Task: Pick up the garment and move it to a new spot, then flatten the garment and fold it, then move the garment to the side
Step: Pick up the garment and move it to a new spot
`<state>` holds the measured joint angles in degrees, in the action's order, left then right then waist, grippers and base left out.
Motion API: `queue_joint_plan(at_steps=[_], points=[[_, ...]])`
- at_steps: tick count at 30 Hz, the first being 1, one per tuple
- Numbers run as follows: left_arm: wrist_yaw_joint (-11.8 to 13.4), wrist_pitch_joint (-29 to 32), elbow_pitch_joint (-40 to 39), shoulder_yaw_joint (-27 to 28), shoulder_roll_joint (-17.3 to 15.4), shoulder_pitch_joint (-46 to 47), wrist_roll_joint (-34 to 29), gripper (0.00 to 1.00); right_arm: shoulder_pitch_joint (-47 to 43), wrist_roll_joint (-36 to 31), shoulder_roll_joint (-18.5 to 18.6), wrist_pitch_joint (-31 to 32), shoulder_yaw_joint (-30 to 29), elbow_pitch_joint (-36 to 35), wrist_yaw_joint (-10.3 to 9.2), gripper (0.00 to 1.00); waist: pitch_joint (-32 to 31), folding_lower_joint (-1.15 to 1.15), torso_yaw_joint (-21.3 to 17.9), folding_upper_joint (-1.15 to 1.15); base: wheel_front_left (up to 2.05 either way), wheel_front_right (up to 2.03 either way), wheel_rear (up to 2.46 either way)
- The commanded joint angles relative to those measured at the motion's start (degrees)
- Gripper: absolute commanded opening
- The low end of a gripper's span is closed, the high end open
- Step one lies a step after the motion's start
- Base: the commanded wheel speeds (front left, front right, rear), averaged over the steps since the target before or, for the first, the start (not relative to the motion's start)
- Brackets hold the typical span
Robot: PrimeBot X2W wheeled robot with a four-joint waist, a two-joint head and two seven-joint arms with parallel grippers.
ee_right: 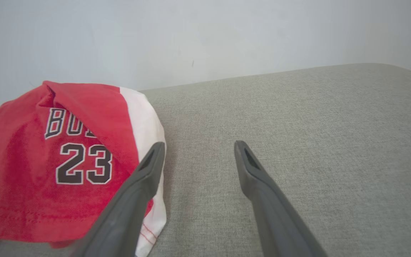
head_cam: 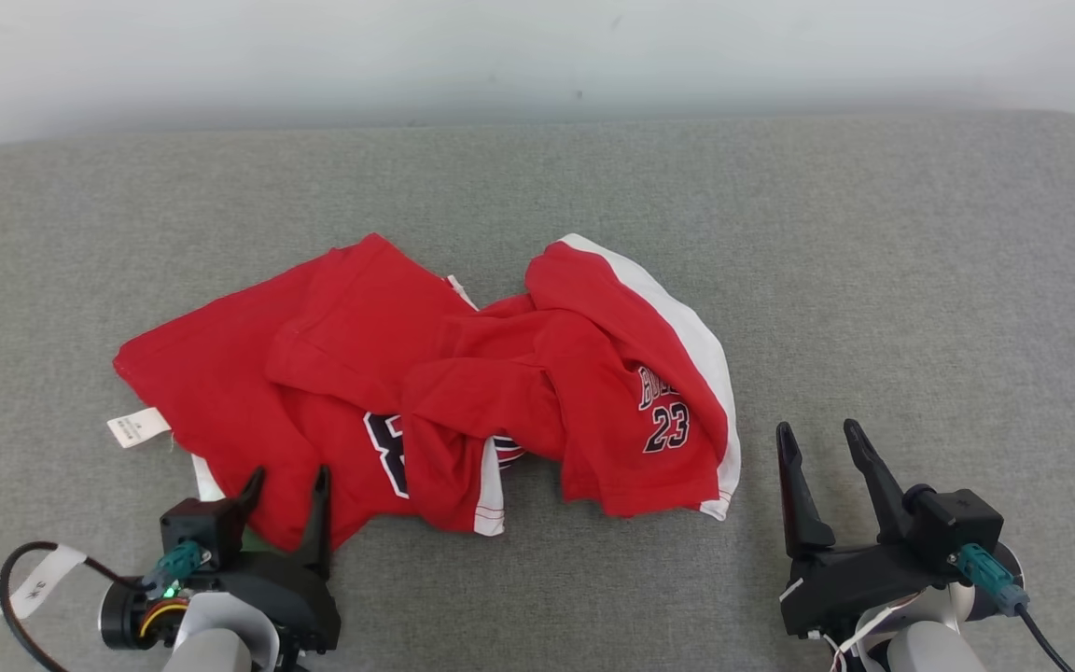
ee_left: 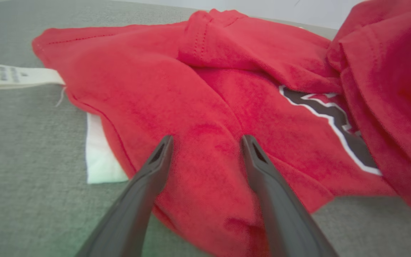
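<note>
The grey table (head_cam: pixel 873 280) lies bare to the right and far side — ample room for a new spot. The garment (head_cam: pixel 425 373) sits crumpled centre-left, red layers lapped over each other, so it needs lifting before flattening. The left gripper (head_cam: pixel 288 473) is over its near hem, fingers spread wide and empty — likely lined up to pinch; the right gripper (head_cam: pixel 817 427), equally wide and empty, stands just beside the white-trimmed right end. A label (head_cam: pixel 138 427) marks the left edge.

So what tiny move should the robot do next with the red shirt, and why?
Probably lower the left end effector and close it on the crumpled red shirt: it hangs open right over the shirt's near edge, while the right end effector is open beside it.
</note>
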<state>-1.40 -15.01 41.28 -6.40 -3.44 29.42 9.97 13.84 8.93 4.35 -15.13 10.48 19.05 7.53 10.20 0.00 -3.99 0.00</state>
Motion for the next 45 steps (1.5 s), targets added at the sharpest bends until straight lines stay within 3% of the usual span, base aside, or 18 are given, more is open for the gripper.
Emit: queue_joint_plan(at_steps=[1, 6, 7, 8, 13, 19, 28, 38, 45], points=[[0.17, -0.16, 4.19, 0.08, -0.03, 1.4, -0.27, 1.0, 0.62, 0.22, 0.47, -0.03, 0.23, -0.33, -0.08, 1.0, 0.9, 0.0, -0.96, 0.0, 0.0, 0.0, 0.0], [-0.16, -0.03, 8.97, -0.36, 0.21, 3.45, -0.41, 1.0, 0.33, 0.29, 0.45, -0.03, 0.03, -0.54, -0.08, 1.0, 1.29, 0.0, -1.12, 0.0, 0.0, 0.0, 0.0], [-0.28, 0.05, 9.55, -0.52, 0.25, 3.87, -0.48, 0.42, 0.26, 0.22, 0.44, -0.03, -0.14, -0.6, -0.08, 1.0, 1.39, 0.0, -1.0, 0.0, 0.0, 0.0, 0.0], [-0.39, 0.11, 10.35, -0.8, 0.28, 4.2, -0.68, 0.0, 0.17, 0.12, 0.42, -0.03, -0.43, -0.58, -0.08, 1.0, 1.42, 0.0, -0.78, 0.0, 0.0, 0.0, 0.0], [-1.29, 0.12, 12.18, -1.26, 0.37, 5.57, -0.4, 0.0, 0.21, 0.05, -0.02, -0.03, -0.81, -0.24, -0.08, 1.0, 0.8, 0.0, 0.99, 0.0, 0.0, 0.0, 0.0], [-0.7, -0.18, 1.98, 0.84, -1.66, 7.57, -1.48, 0.0, -0.58, 0.56, -0.53, -0.02, -1.44, -0.46, -0.08, 1.0, -0.61, 0.0, 3.88, 0.0, 0.0, 0.0, 0.0], [-3.07, -0.18, -9.82, 3.82, -9.47, 15.06, -4.05, 0.0, -1.22, 1.14, -1.13, -0.03, -1.82, -0.52, -0.08, 1.0, -1.53, 0.0, 7.01, 0.0, 0.0, 0.0, 0.0], [-4.87, -0.18, -12.28, 2.61, -18.33, 23.44, -6.34, 0.0, -1.67, 1.84, -1.43, -0.03, -2.53, -0.76, -0.08, 1.0, -0.88, 0.0, 7.55, 0.0, 0.0, 0.0, 0.0], [-4.69, 0.13, -15.16, 2.51, -21.83, 27.46, -7.43, 0.0, -2.56, 2.87, -1.46, -0.02, -3.19, -0.65, -0.08, 1.0, -1.24, 0.0, 8.06, 0.0, 0.0, 0.0, 0.0]])
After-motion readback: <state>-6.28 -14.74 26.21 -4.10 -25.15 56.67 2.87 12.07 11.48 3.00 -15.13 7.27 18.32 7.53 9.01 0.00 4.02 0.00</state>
